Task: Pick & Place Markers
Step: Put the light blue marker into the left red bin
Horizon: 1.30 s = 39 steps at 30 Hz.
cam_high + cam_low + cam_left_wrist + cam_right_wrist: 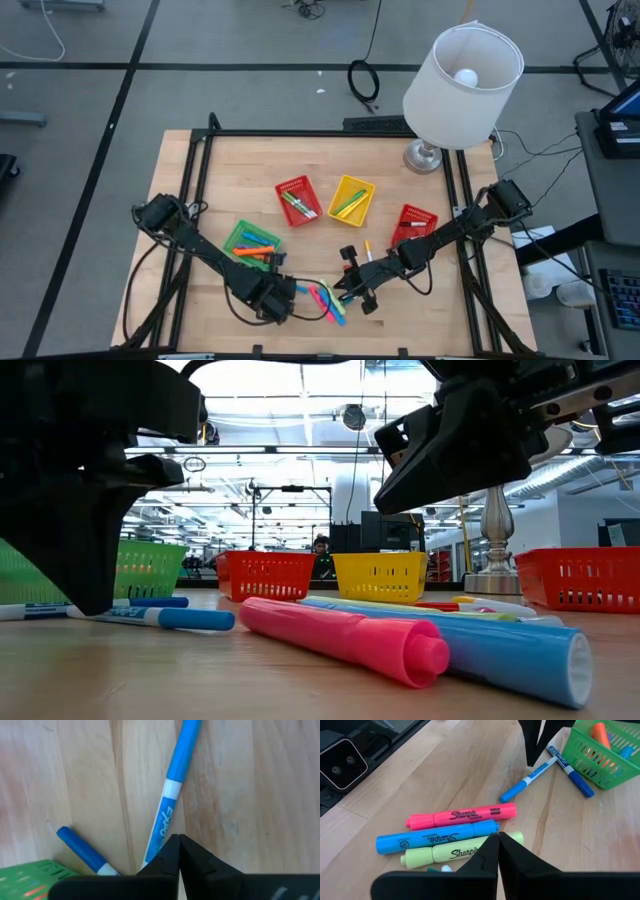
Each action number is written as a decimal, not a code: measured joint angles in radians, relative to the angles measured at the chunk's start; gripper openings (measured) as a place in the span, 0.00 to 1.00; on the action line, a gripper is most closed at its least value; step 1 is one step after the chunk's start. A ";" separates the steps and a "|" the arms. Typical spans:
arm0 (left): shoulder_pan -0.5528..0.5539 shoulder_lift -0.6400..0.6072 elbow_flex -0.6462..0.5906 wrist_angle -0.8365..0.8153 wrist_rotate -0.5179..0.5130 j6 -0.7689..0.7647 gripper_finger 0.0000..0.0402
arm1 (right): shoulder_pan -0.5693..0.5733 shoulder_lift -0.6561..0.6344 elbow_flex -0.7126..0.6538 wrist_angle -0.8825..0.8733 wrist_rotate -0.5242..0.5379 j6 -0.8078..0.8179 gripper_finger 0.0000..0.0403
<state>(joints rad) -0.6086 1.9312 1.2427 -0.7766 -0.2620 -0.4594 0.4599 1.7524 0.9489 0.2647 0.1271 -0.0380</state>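
Three fat markers lie side by side near the table's front edge: pink (pixel 462 816), blue (pixel 437 837) and yellow-green (pixel 455 851). A thin blue-and-white marker (pixel 170 795) and a second blue one (pixel 82 851) lie flat beside the green basket (pixel 250 243), which holds orange markers. My left gripper (pixel 178 849) is shut, pointing steeply down at the blue-and-white marker's barrel. My right gripper (pixel 498 845) is shut and hangs slanting above the three fat markers, holding nothing. One more marker (pixel 367 250) lies behind it. My left gripper's shut fingertips (pixel 532 760) stand from above right at the blue-and-white marker's barrel (pixel 534 774), which lies flat on the table. Whether they touch it, I cannot tell.
A red basket (pixel 298 200) and a yellow basket (pixel 352 198) with markers stand mid-table, and another red basket (pixel 413 225) stands to the right. A lamp (pixel 462 80) stands at the far right corner. The two grippers are close together near the table's front edge.
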 joint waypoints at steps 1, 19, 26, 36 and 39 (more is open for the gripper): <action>0.000 0.000 0.000 0.001 -0.001 0.012 0.02 | 0.000 0.000 0.000 0.001 0.000 0.000 0.00; 0.136 -0.002 0.003 0.103 -0.003 0.116 0.02 | 0.000 0.000 0.000 0.015 0.000 0.000 0.00; 0.160 -0.002 0.004 0.134 -0.002 0.179 0.07 | 0.000 0.000 0.000 0.015 0.000 0.000 0.00; 0.148 -0.004 0.075 0.073 0.139 0.421 0.06 | 0.000 0.000 0.000 0.010 0.000 0.001 0.00; 0.142 -0.004 0.116 0.025 0.168 0.464 0.11 | 0.000 0.000 0.000 0.007 0.000 0.001 0.00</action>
<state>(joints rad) -0.4669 1.9274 1.3592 -0.7517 -0.0938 0.0051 0.4603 1.7527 0.9489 0.2721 0.1268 -0.0372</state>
